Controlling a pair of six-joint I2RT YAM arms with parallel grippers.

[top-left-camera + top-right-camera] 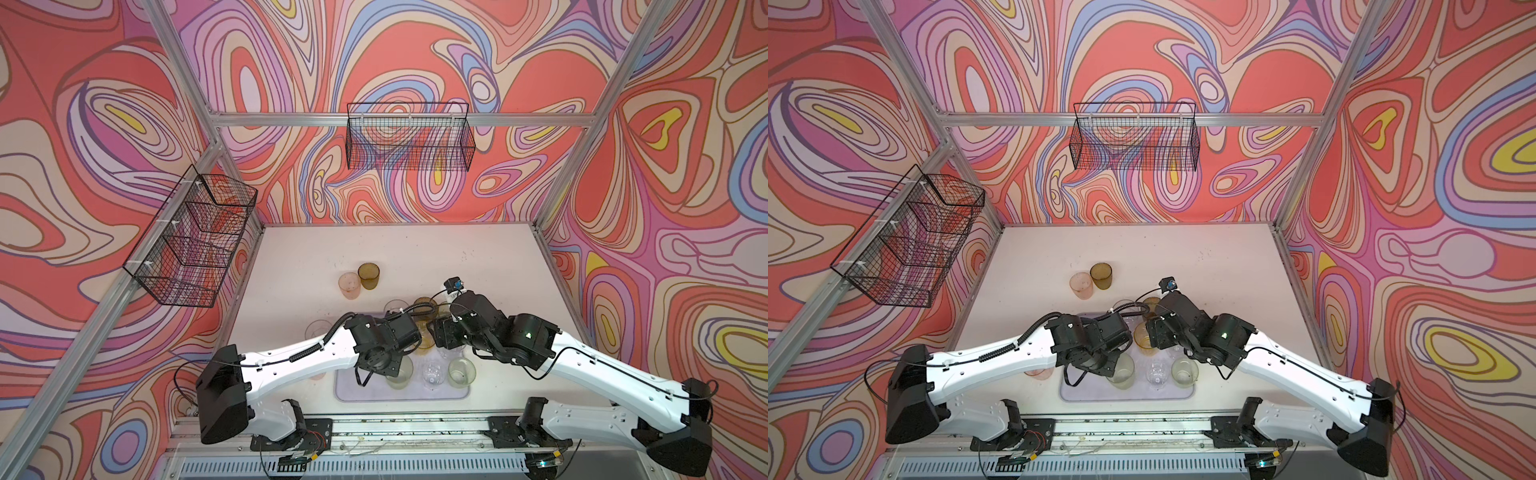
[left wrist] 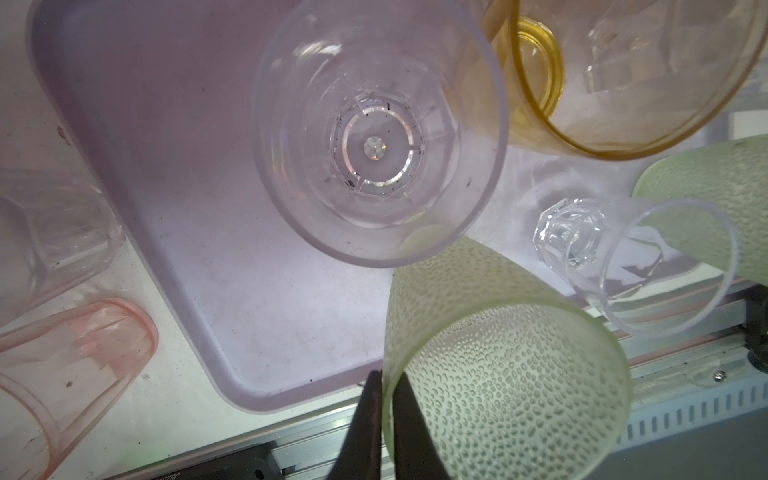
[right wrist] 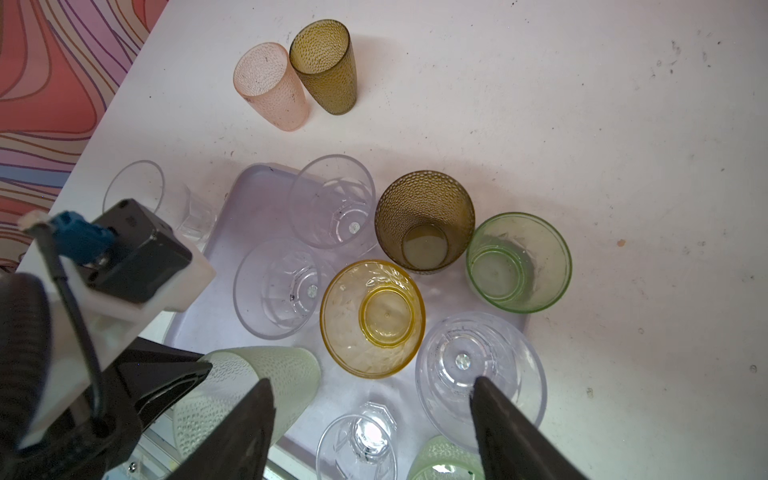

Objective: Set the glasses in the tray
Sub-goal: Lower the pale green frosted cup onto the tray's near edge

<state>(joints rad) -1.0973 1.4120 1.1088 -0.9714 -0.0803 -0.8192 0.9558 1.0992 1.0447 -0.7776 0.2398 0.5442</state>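
Left tool was clamped on the rim wall of the pale green tumbler, one finger inside and one outside. The tumbler looked to stand upright in the tray by its robot-side rim, axis vertical, straight under the tool. We judged release, then lift clear. It was dimpled, frosted and see-through. Right tool hung wide open and empty. Pink tumbler sat on the counter, nearest the left arm.

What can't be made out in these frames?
- Both top views: far part of the flat pale lilac plastic tray, under the left arm and right arm.
- Left wrist view: whether the left claw grips the pale green dimpled tumbler; gap too fine.
- Same view: pink see-through tumbler, cut by the edge.
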